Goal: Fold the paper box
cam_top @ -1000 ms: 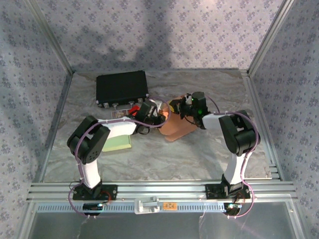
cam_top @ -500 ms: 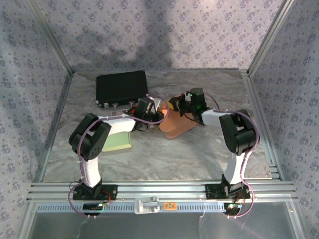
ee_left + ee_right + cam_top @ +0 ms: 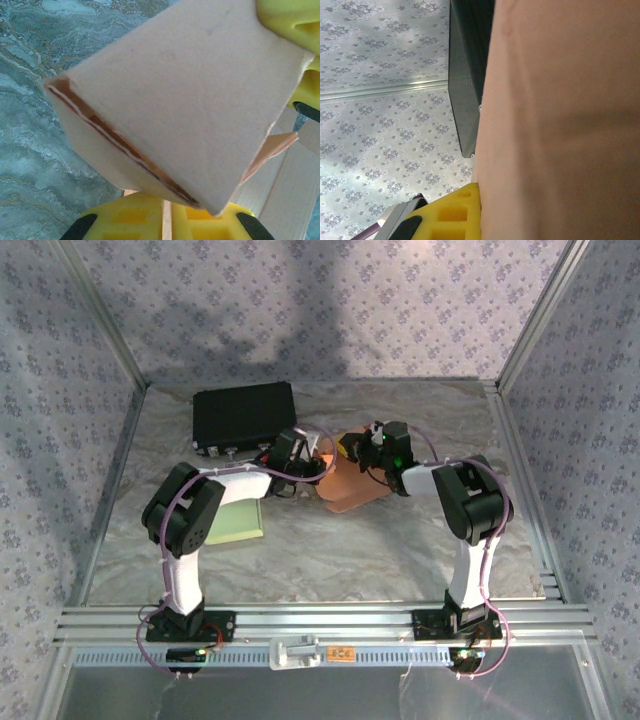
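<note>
Paper box [image 3: 352,490] sits mid-desk [image 3: 400,550], just beside the black case [image 3: 245,418], pinched from both sides. The left pincer [image 3: 303,460] is clenched almost shut on a thin flap edge. The right pincer [image 3: 364,448] is clamped tight on another panel, one finger [image 3: 451,212] showing and its partner hidden behind cardboard. Both pincers cover the box's far edge, so I can't tell its long axis.

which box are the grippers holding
The tan paper box, gripped by the left gripper and right gripper; the black box lies ungripped at the back.
</note>
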Controlling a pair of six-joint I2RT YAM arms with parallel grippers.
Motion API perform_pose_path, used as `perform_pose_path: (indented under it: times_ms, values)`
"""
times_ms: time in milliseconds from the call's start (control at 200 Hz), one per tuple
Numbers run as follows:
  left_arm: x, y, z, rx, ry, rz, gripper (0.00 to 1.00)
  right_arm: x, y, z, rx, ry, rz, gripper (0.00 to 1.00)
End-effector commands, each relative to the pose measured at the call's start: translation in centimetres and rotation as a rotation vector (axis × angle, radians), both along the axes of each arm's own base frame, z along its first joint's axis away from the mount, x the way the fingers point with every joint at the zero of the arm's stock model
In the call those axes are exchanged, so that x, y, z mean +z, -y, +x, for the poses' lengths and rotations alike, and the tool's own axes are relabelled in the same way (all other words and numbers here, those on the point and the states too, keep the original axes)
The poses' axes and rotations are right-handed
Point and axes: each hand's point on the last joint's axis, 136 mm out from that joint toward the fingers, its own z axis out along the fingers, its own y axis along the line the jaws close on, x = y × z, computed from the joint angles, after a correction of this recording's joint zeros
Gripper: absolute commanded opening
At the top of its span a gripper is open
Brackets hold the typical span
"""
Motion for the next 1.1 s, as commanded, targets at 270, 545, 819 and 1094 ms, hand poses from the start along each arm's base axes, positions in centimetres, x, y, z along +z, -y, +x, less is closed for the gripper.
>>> perform_pose_path:
  times_ms: [270, 545, 819, 1094]
  values:
    - [3.3, -0.8, 4.0, 0.109, 0.101, -0.072, 0.05, -4.2, -1.7, -1.7, 0.056, -0.159, -0.007, 0.0]
    - [4.3, -0.5, 4.6, 0.074, 0.13, -0.099, 0.01, -3.5, -2.0, -0.6, 0.005, -0.285, -0.012, 0.0]
    - [2.5, -2.4, 4.7, 0.049, 0.136, -0.036, 0.25, -4.1, -1.4, -1.1, -0.005, -0.343, -0.032, 0.0]
    - [2.4, -2.0, 6.3, 0.036, 0.127, -0.008, 0.19, -4.7, -2.3, -1.1, 0.022, -0.352, -0.029, 0.0]
